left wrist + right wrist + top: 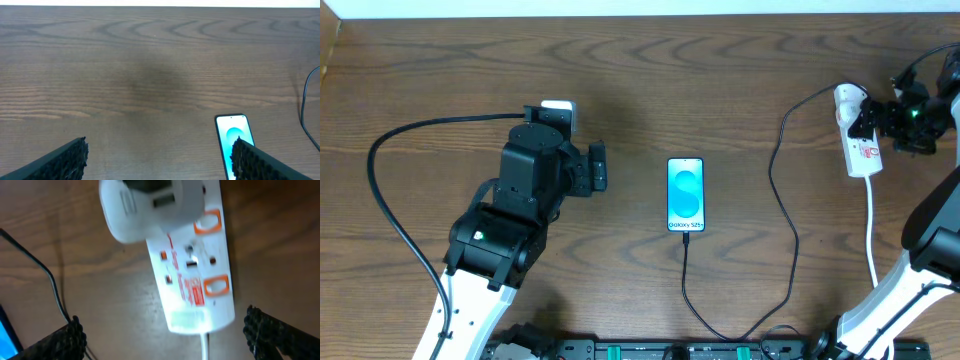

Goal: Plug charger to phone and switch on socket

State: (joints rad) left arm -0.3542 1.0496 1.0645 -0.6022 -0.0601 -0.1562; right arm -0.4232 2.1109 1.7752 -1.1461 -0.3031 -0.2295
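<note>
Black pads (62, 340) of our right jaws stand wide apart with nothing gripped; between them lies the white socket (200, 270), its adapter (150, 205) plugged in at the far end. Our left jaws also gape empty over bare desk (125, 75), the phone (231, 131) half hidden behind their right-hand pad. Only the overhead shows the charger (790, 200) running up to the phone's end.

phone (685, 193) screen, overhead: dark line near the lower edge, "Galaxy S25+", small but legible.
phone, left wrist: lettering hidden behind the fingertip.
power strip (200, 280), right wrist: red print beside the outlets, too blurred to read.
</note>
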